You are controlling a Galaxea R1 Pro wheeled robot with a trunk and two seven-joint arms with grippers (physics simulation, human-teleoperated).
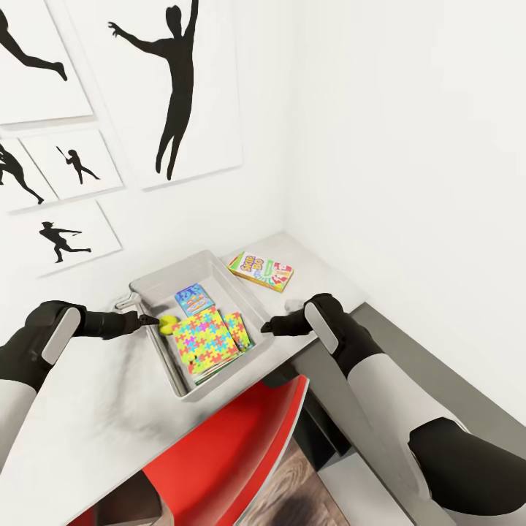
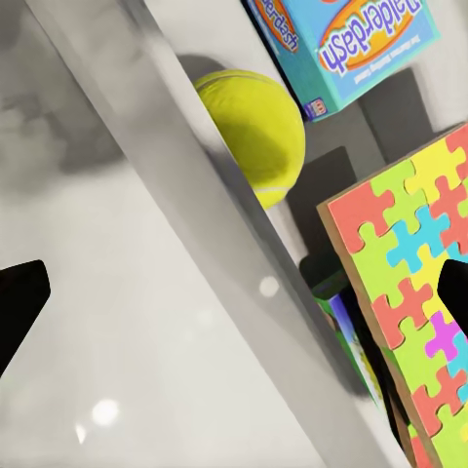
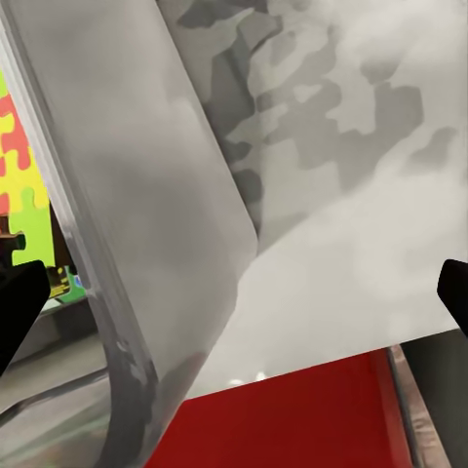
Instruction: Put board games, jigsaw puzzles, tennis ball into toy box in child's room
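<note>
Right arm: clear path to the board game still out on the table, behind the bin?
Probably yes. The green-red-yellow board game lies flat on the table just beyond the right gripper, which is open beside the toy box; nothing lies between.

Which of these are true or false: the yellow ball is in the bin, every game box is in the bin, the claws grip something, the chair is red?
1. The tennis ball lies inside the toy box. True.
2. Every board game is in the toy box. False: a green-red-yellow board game lies on the table beside it.
3. The left claw grips a jigsaw puzzle. False: its fingers stand open over the box's rim.
4. The right claw holds nothing. True.
5. The chair is red. True.
</note>
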